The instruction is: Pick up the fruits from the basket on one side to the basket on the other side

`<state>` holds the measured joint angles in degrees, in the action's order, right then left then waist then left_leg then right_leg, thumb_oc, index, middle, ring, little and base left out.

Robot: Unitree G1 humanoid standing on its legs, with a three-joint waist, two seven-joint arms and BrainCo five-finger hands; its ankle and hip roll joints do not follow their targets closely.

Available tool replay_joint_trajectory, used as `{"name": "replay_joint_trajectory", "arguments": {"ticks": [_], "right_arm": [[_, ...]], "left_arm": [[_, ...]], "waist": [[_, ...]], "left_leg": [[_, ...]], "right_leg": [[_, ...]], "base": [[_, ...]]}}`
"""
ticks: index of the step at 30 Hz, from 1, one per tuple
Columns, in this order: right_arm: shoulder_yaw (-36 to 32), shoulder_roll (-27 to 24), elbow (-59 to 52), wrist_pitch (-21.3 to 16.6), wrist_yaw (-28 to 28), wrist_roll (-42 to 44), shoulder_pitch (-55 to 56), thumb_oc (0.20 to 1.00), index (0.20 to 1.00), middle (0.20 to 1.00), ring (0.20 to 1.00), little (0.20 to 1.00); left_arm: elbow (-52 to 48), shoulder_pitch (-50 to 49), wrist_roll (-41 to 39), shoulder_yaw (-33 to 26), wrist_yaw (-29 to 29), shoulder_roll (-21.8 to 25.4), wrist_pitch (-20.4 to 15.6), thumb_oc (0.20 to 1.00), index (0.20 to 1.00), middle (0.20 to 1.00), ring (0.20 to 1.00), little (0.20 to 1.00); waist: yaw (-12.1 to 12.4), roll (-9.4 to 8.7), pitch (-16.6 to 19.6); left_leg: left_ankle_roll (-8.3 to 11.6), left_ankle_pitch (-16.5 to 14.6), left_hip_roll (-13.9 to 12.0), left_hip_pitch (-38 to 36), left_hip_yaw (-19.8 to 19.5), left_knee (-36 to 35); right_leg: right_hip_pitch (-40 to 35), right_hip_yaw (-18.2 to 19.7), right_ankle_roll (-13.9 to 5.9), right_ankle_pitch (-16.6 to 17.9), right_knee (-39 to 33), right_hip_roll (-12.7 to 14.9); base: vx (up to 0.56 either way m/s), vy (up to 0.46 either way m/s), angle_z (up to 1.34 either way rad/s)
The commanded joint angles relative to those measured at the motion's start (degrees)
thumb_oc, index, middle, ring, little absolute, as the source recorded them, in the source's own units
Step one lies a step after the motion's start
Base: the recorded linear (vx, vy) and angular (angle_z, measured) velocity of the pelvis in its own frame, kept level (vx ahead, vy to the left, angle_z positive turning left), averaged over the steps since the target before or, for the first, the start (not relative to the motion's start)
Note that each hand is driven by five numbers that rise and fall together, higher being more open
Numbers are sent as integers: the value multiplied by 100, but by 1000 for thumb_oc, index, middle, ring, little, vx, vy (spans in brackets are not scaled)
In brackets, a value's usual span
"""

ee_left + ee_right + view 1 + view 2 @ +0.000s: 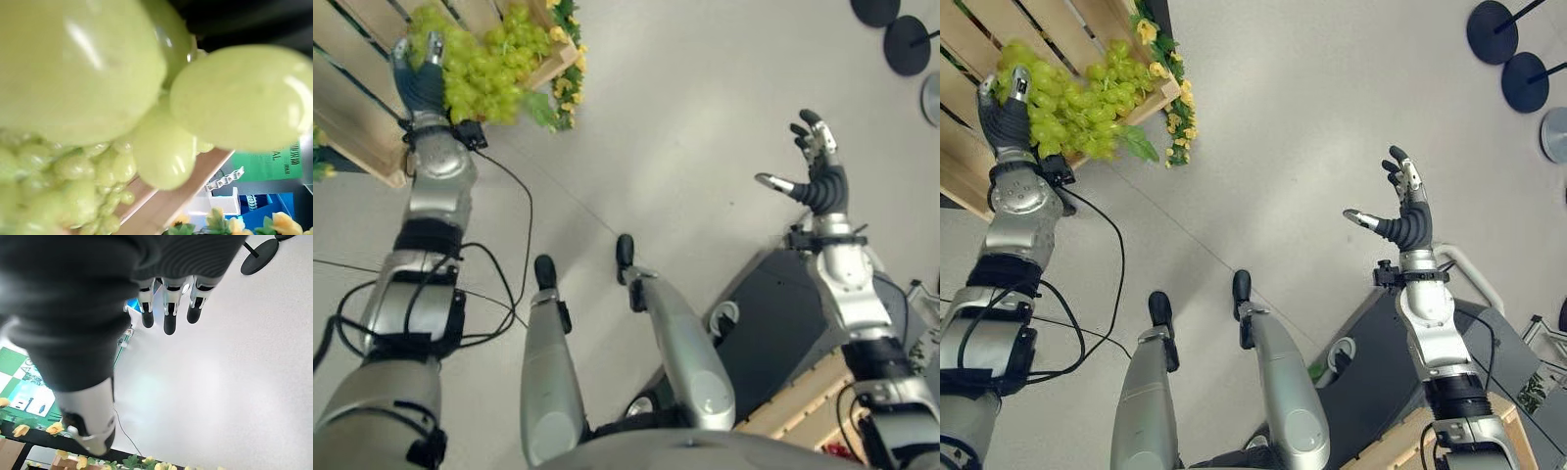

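**Left hand in the grapes, right hand spread over the floor**

Near right, a wooden crate (803, 397) sits low beside the right arm. Up from there, the right hand (1408, 217) hangs in the air, fingers (168, 316) straight, thumb out wide, holding nothing. Far left, the left hand (419, 73) reaches into the green grapes (489, 69) piled in a slatted wooden basket (969, 181); I cannot tell its grip, most of the fingers are hidden behind the hand or among the grapes. Yellow flowers (1178, 122) trim the basket's right edge.
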<state>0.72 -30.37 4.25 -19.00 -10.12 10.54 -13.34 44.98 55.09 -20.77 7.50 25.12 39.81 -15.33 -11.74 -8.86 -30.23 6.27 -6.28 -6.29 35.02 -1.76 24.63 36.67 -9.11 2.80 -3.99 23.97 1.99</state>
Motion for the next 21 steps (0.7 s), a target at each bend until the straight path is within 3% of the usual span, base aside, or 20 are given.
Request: {"name": "replay_joint_trajectory", "arguments": {"ticks": [1,21], "right_arm": [[-278,-95,-516,-428,55,146,145,1000,1000,1000,1000,1000],[-419,-213,-742,-526,241,229,576,1000,1000,1000,1000,1000]], "left_arm": [[-194,520,168,84,135,481,-359,200,200,200,200,200],[12,1037,-181,-12,442,1303,-474,200,200,200,200,200]], "waist": [[40,-241,260],[-30,-475,324]], "left_leg": [[11,153,-198,-79,-176,121],[-9,93,-260,153,-159,199]], "right_leg": [[-209,211,-823,-465,302,256],[-8,269,-927,-212,54,163]], "base": [[0,0,0],[-1,2,-2]]}}
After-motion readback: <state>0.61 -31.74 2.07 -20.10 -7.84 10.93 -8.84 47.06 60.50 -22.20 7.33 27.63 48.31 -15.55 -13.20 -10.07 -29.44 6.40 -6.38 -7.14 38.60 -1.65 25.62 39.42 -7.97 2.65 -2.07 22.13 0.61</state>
